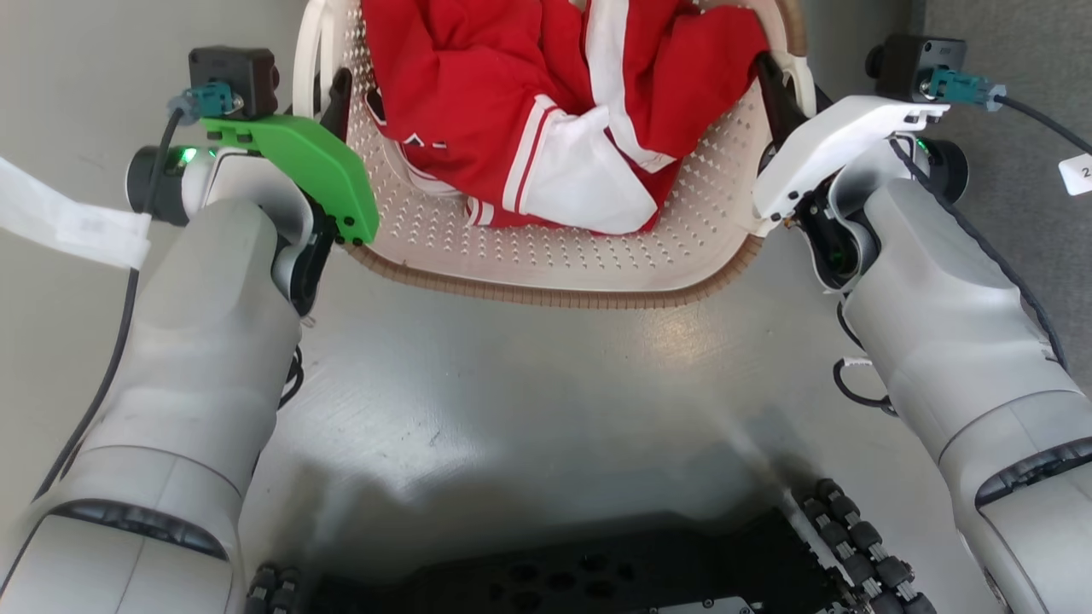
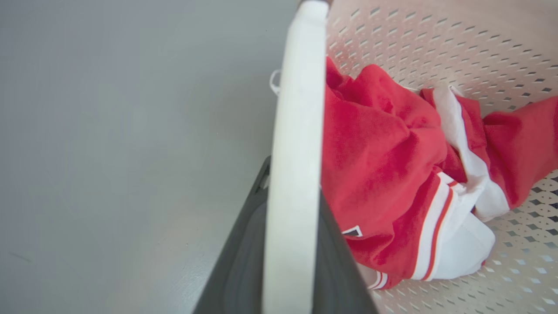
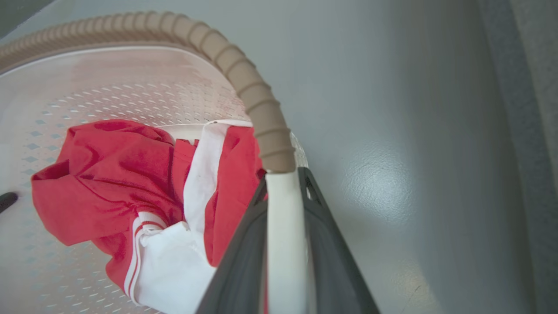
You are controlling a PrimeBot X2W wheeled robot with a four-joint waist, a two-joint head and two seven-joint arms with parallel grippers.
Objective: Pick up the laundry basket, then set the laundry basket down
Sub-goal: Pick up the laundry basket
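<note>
Grey, faintly glossy floor [image 1: 529, 384] runs under everything, with a darker strip [image 1: 1007, 213] along its right edge. The basket [image 1: 554, 256] is between our 2 arms, just ahead of the base, with a red-and-white garment [image 1: 529, 94] heaped inside it. Our left gripper [image 1: 339, 95] straddles the left handle [image 2: 296, 131], 1 dark finger inside the wall and 1 outside, both pressed against the white bar. The right gripper [image 1: 770, 81] clamps the right handle [image 3: 285, 244] likewise, just below where the brown rim [image 3: 244, 74] ends. We judge that holding both sides keeps the load level and stops the basket from swinging. Whether it is off the floor we cannot tell; it may be slightly raised. We judge the grasp made and the lift at hand.
</note>
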